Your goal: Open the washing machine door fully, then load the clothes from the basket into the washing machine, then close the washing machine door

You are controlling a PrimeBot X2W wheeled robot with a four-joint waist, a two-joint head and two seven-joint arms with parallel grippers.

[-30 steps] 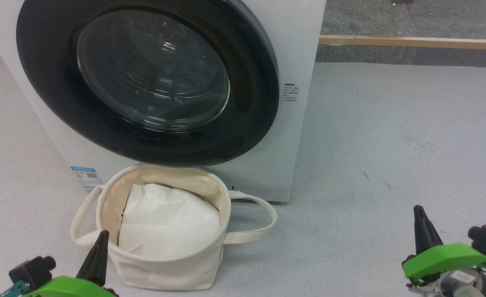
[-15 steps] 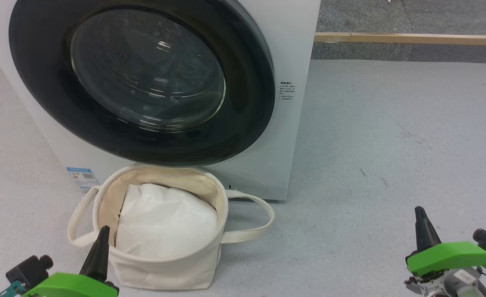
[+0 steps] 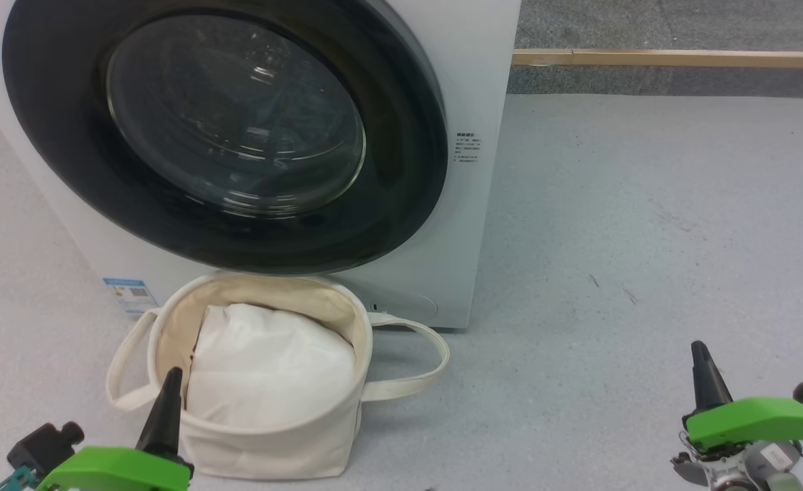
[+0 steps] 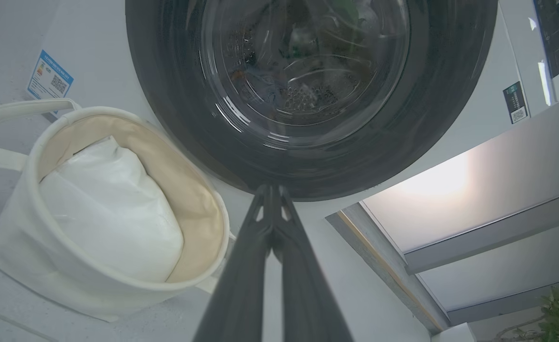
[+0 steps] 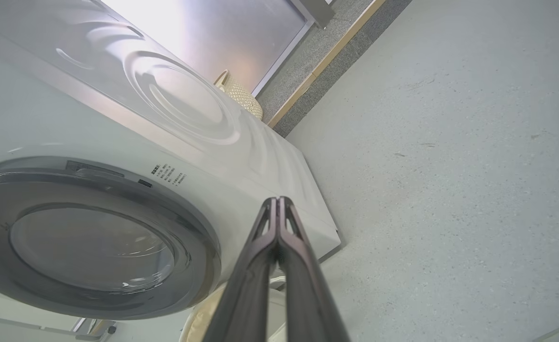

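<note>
The white washing machine [image 3: 473, 88] stands ahead with its door [image 3: 67, 177] shut, black rim flat against the front. A dim bluish and orange patch behind the door [image 4: 165, 104] glass is too dark to identify; the clothes are hidden. The cream basket [image 3: 271, 450] sits on the floor under the door and holds a plain white cloth [image 3: 271, 368]. My left gripper [image 3: 171, 374] is shut and empty, its tip over the basket's near left rim. At the lower right, over bare floor, my right gripper [image 3: 698, 348] is shut too. Both fingertip pairs meet in the wrist views [image 4: 272, 187] [image 5: 277, 199].
A small blue label [image 3: 127, 293] is stuck low on the machine's front left. Grey floor [image 3: 647, 225] stretches to the right of the machine up to a wooden strip [image 3: 674, 58]. A woven container [image 5: 241, 92] stands behind the machine.
The whole head view has slid a little to the left, so the camera moved. Door, basket and cloth stay as they were; both grippers stay shut.
</note>
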